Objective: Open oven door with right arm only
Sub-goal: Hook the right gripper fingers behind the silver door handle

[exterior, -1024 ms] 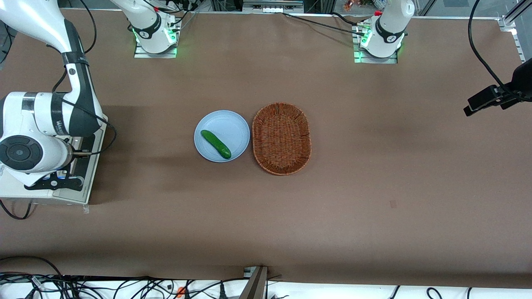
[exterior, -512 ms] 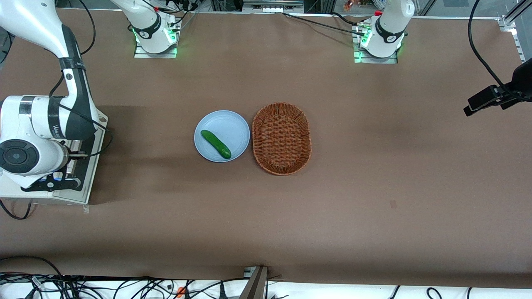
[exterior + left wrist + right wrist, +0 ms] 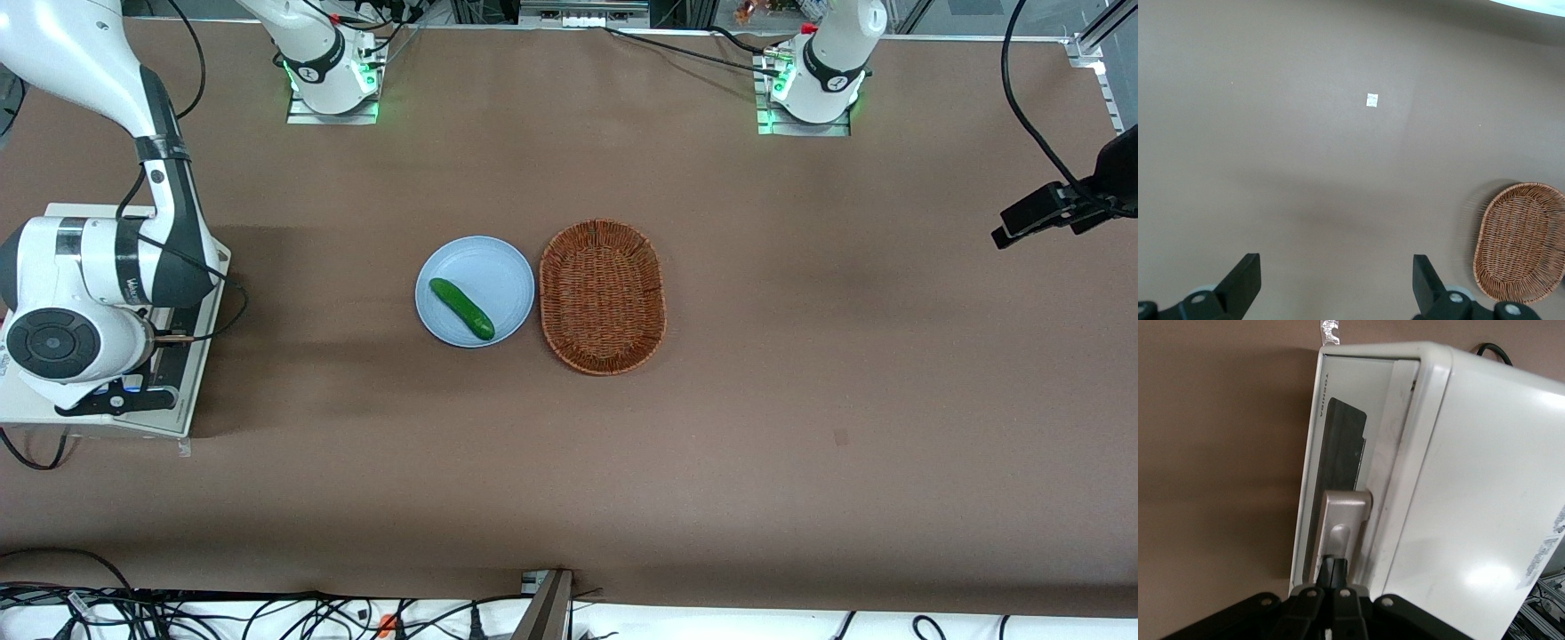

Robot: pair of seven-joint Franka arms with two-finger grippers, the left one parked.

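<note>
Gripper [image 3: 1332, 577] pinched narrow on oven door [image 3: 1331, 463] handle, door slightly ajar.

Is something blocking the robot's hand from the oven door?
No, nothing visible does. The hand is right at the handle of the oven door, and only brown table lies in front of the door.

Overhead front view; wrist cameras close, only the left showing the basket [image 3: 1519, 241].
</note>
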